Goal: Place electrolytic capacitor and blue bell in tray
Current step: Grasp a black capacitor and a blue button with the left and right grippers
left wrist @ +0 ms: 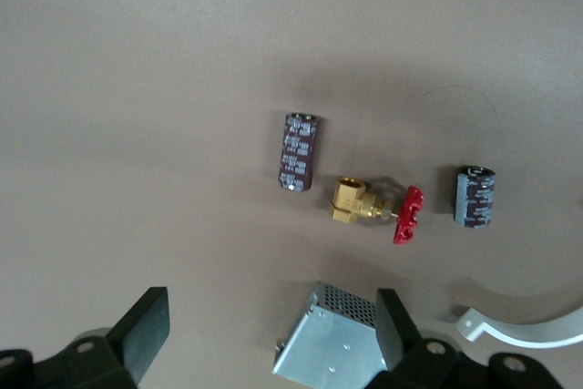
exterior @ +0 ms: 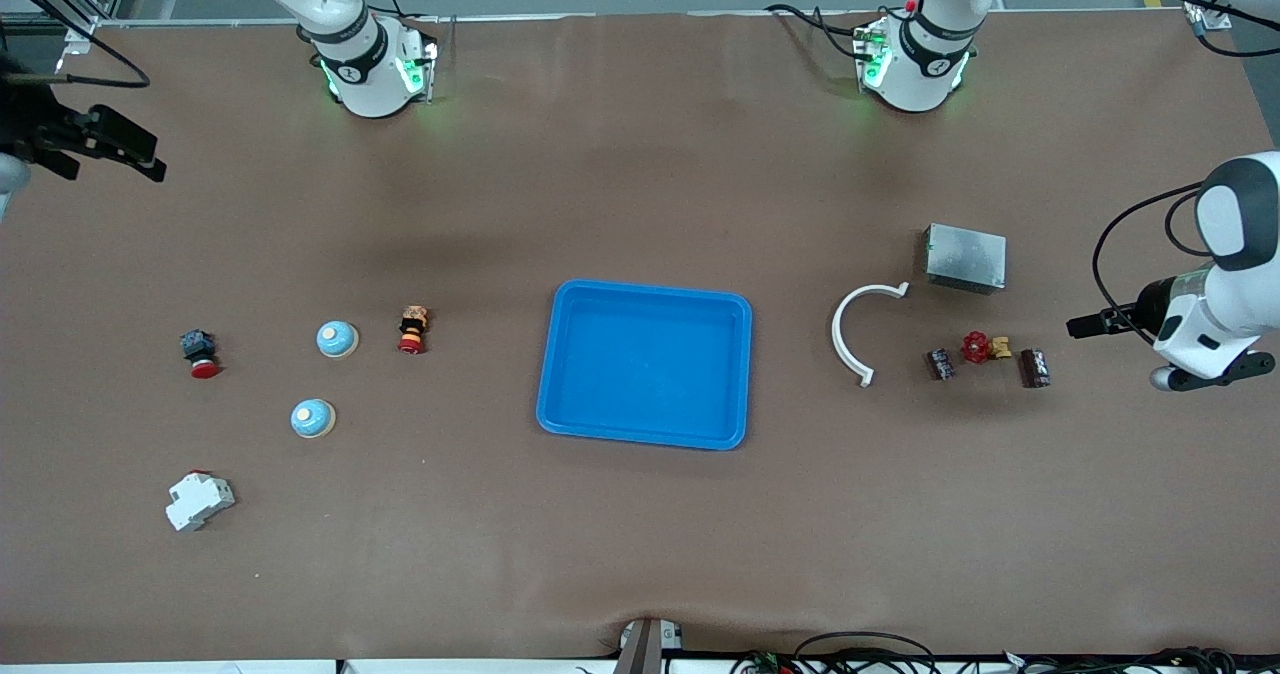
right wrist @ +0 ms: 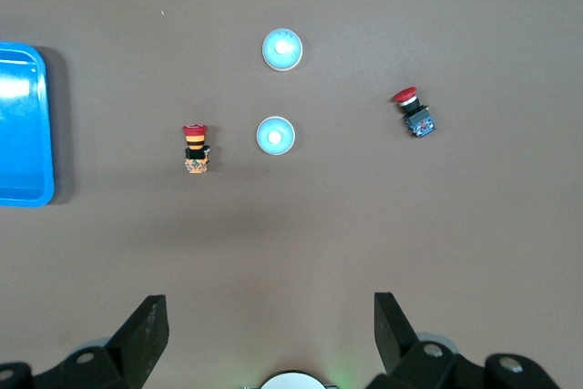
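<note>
Empty tray [exterior: 738, 374] sits mid-table between bells [exterior: 337, 339] at nine o'clock and capacitors [exterior: 1034, 368] at three, so each part lies within one arm's reach; left gripper [left wrist: 264, 334] and right gripper [right wrist: 269, 330] hover spread and empty.

High front camera facing both bases, wrist cameras looking straight down, right wrist sharing the tray [exterior: 645, 364] edge [right wrist: 23, 125]

Your bright blue tray [exterior: 737, 306] sits empty mid-table. Two capacitors [exterior: 1034, 368] lie toward the left arm's end of it, two seemingly upright blue bells [exterior: 337, 339] toward the right arm's.
</note>
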Available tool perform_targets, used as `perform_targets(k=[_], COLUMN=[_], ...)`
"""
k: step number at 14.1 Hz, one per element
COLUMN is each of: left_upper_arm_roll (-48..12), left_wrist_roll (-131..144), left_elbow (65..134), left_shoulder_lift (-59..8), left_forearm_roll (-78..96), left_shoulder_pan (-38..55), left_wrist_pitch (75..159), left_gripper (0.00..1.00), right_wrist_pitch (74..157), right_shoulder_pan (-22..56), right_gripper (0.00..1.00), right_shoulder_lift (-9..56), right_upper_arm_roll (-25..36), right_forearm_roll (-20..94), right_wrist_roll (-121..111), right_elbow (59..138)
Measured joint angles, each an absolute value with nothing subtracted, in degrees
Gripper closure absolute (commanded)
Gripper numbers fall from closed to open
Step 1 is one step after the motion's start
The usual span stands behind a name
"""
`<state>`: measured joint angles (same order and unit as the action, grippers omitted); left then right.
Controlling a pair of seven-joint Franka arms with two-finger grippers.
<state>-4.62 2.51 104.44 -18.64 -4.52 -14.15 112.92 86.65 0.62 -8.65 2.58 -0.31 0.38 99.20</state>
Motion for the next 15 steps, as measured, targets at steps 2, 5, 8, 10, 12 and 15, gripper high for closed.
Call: perform_targets(k=[2,5,8,10,12,15], left_upper_arm_roll=[-4.6,-4.6,-4.8,-4.9,-4.9,-4.9], left_wrist_roll=[1.8,1.7,1.6,1.6,1.6,1.8], left_elbow=[105.1,107.8,108.8,108.9,108.9,108.9], left_shoulder_lift=[-19.6,-21.2,-23.7,-25.3,-26.2,-27.7], left_forearm_roll=[-5.0,-5.5,-5.5,-5.5,-5.5,-5.5], left_shoulder_pan=[-14.0,-13.9,-13.9,-13.9,-14.0,-14.1], left_wrist_pitch=[116.2,123.4,126.7,128.2,128.6,130.9], left_gripper=[0.00,0.00,0.00,0.00,0.00,0.00], right_wrist_pitch=[87.0,89.0,94.3,99.1,103.1,108.0], right_shoulder_pan=[0.6,0.6,0.4,0.4,0.4,0.4], right_gripper=[0.00,0.00,0.00,0.00,0.00,0.00], right_shoulder_lift=[-8.7,-8.6,-8.6,-8.5,-8.1,-5.3], right_upper_arm_roll=[2.6,2.8,2.9,2.9,3.0,2.9], right_forearm_roll=[-0.3,-0.3,-0.3,-0.3,-0.3,-0.3], right_wrist_roll=[0.4,0.4,0.4,0.4,0.5,0.5], right_elbow=[100.3,102.7,107.4,111.5,114.8,117.9])
